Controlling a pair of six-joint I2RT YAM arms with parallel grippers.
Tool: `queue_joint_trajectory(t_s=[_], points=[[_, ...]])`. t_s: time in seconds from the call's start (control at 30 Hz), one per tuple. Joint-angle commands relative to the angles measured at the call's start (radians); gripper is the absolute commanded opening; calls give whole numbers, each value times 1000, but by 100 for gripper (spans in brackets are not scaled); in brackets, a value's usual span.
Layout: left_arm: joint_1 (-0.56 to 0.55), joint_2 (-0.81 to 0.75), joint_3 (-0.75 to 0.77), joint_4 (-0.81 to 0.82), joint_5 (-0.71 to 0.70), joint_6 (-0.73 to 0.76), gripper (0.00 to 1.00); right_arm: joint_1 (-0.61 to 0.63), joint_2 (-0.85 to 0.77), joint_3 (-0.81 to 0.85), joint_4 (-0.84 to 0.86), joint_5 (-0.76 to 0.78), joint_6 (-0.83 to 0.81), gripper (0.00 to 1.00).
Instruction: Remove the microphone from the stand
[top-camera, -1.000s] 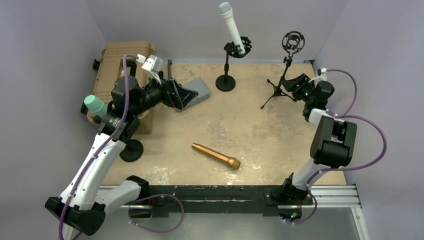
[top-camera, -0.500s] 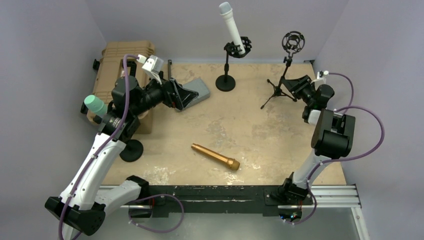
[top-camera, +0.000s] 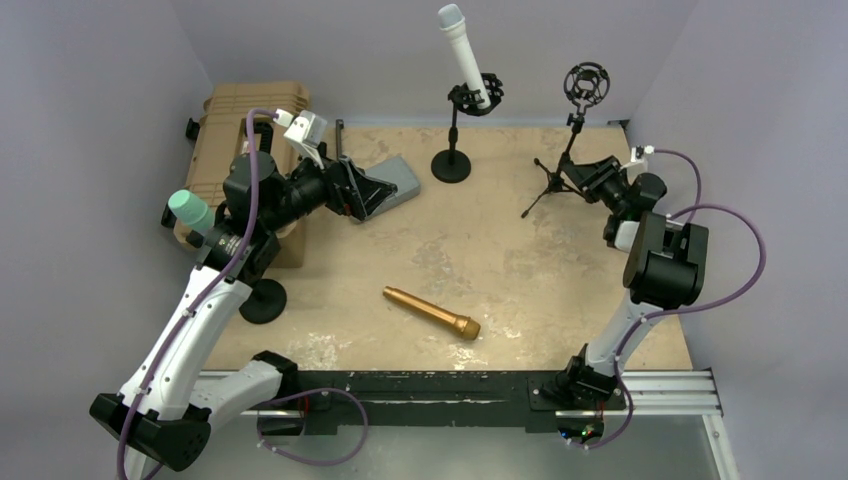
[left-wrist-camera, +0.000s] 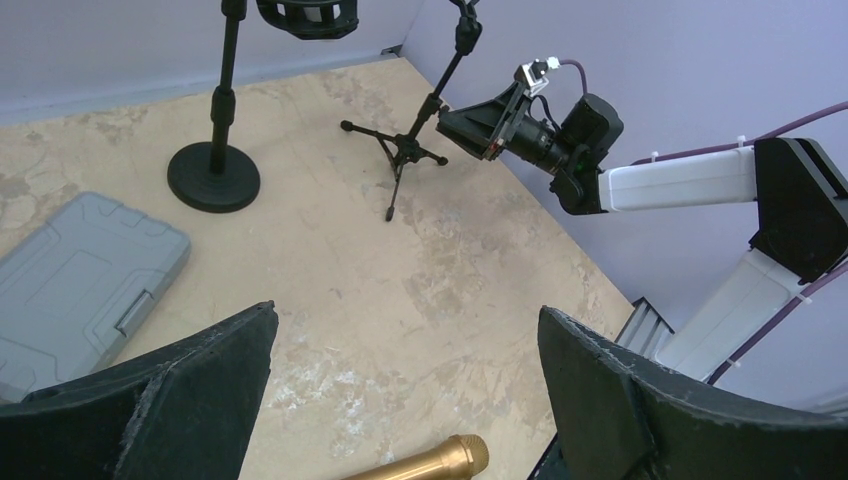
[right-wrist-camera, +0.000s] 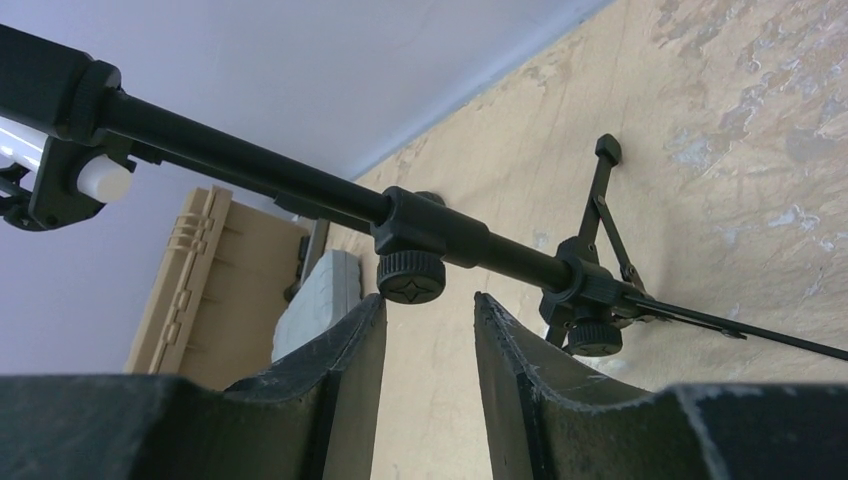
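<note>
**Right gripper closing in on tripod pole, white mic untouched**

Change over the last second: right gripper (top-camera: 572, 168) swung in toward the tripod stand (right-wrist-camera: 430, 232), jaws pinched down from roughly half-open to a narrow gap. No motion on the left arm. Left gripper (left-wrist-camera: 405, 315) spread wide, empty, aimed across the table.

Right wrist view: pole crossing just past the fingertips, clamp knob (right-wrist-camera: 410, 277) sitting over the gap. Narrow but not shut, nothing visibly clamped yet.

Meaning for the task: probably a brace or grab on the tripod, not on a mic. Shock mount (top-camera: 583, 100) on top of that tripod looks empty from above. White microphone (top-camera: 465, 60) tilted, seated in the mount of the round-base stand (top-camera: 451, 165) at back centre, well apart from both grippers. Removal not started, by the look of it. Gold microphone (top-camera: 432, 312) lying loose on the table near the front, off any stand.

Hard to read:
- Finger contact with the pole: cannot tell, too close to call from the wrist view.
- Small white round end in a black clamp, far left of the right wrist view: possibly the butt of the white mic, not sure.
- Teal-topped microphone (top-camera: 188, 210) beside the left arm: body hidden behind the arm, stand link unclear.
- Both mounts cut off at the top of the left wrist view.
</note>
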Motion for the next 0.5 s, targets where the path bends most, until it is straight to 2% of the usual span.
queue_joint_trajectory(t_s=[0.0, 0.47], points=[[-5, -3, -4, 41, 11, -11, 100, -1, 7, 37, 52, -27, 1, 36], [-6, 1, -5, 41, 11, -12, 100, -1, -2, 70, 45, -23, 0, 37]])
